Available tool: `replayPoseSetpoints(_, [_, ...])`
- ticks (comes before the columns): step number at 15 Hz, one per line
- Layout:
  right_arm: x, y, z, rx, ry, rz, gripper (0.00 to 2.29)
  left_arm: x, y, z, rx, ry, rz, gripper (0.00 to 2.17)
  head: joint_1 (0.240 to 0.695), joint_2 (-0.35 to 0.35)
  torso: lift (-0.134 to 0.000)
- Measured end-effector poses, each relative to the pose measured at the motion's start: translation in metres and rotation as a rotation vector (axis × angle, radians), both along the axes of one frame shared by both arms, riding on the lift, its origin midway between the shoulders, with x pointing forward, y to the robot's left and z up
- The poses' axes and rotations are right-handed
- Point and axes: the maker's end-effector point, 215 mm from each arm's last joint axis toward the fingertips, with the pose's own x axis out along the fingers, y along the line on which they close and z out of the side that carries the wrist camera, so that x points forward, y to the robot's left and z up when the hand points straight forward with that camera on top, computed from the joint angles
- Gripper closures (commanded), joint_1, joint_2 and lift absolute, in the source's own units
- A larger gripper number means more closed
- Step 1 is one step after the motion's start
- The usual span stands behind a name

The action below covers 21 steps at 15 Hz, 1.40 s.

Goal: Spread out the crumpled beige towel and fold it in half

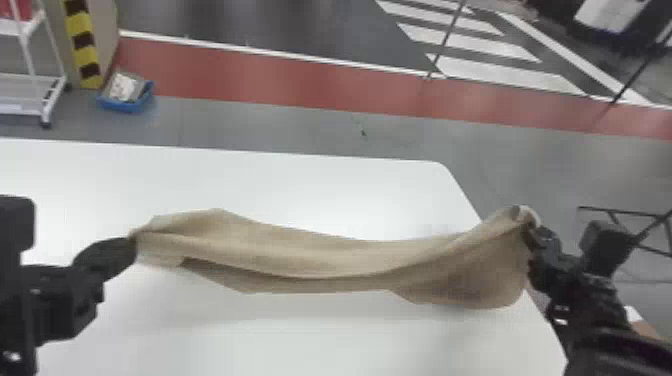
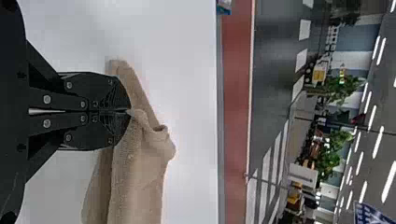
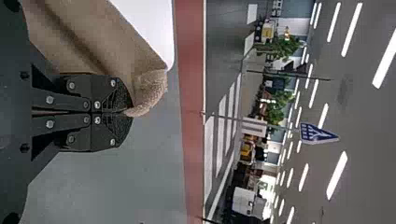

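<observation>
The beige towel (image 1: 320,255) is stretched lengthwise between both grippers above the white table, sagging in long folds, with a lower layer hanging under its middle. At its left end my left gripper (image 1: 131,245) is shut on a corner; in the left wrist view the left gripper (image 2: 128,111) pinches the towel (image 2: 140,172) at its fingertips. My right gripper (image 1: 531,232) is shut on the right end, past the table's right edge. The right wrist view has the right gripper (image 3: 128,112) closed on the bunched towel edge (image 3: 152,88).
The white table (image 1: 300,190) lies under the towel, its far right corner rounded. Beyond it on the floor stand a blue bin (image 1: 125,102) and a white rack (image 1: 30,80). A dark metal frame (image 1: 620,212) is to the right of the table.
</observation>
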Motion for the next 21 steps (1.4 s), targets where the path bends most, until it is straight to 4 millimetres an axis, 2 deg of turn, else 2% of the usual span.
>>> replayPoseSetpoints(1, [-0.001, -0.012, 0.0, 0.017, -0.006, -0.011, 1.58, 0.002, 0.019, 0.008, 0.014, -0.012, 0.037, 2.13, 0.695, -0.35, -0.124])
replayPoseSetpoints(2, [-0.002, -0.025, -0.005, 0.028, 0.007, -0.025, 1.41, 0.002, 0.039, 0.015, 0.02, -0.02, 0.071, 2.13, 0.695, -0.35, -0.124])
replayPoseSetpoints(3, [-0.002, -0.03, -0.013, 0.017, 0.033, -0.028, 1.29, 0.002, 0.052, 0.019, 0.018, -0.021, 0.088, 2.13, 0.695, -0.35, -0.124])
replayPoseSetpoints(4, [0.001, -0.028, -0.02, 0.001, 0.056, -0.014, 1.18, 0.001, 0.057, 0.02, 0.017, -0.017, 0.094, 2.13, 0.695, -0.35, -0.124])
replayPoseSetpoints(5, [0.005, -0.022, -0.028, -0.017, 0.078, 0.007, 1.05, 0.0, 0.06, 0.02, 0.017, -0.011, 0.093, 2.13, 0.695, -0.35, -0.124])
replayPoseSetpoints(8, [0.015, -0.002, -0.041, -0.058, 0.128, 0.062, 1.0, -0.004, 0.052, 0.016, 0.012, 0.0, 0.073, 2.13, 0.695, -0.35, -0.124])
replayPoseSetpoints(11, [0.009, 0.005, -0.06, -0.069, 0.189, 0.076, 0.36, -0.006, 0.047, 0.012, 0.009, 0.008, 0.065, 2.13, 0.695, -0.35, -0.124])
replayPoseSetpoints(13, [0.0, 0.0, -0.073, -0.079, 0.239, 0.041, 0.3, -0.006, 0.049, 0.009, 0.011, 0.013, 0.067, 2.13, 0.695, -0.35, -0.124])
replayPoseSetpoints(16, [-0.02, -0.027, -0.083, -0.068, 0.3, -0.061, 0.3, -0.007, 0.051, 0.007, 0.02, 0.016, 0.071, 2.13, 0.695, -0.35, -0.124])
replayPoseSetpoints(19, [-0.023, -0.036, -0.072, -0.075, 0.288, -0.082, 0.3, -0.008, 0.053, 0.004, 0.026, 0.019, 0.073, 2.13, 0.695, -0.35, -0.124])
replayPoseSetpoints(21, [-0.017, -0.029, -0.056, -0.084, 0.256, -0.068, 0.35, -0.009, 0.053, 0.004, 0.025, 0.021, 0.074, 2.13, 0.695, -0.35, -0.124])
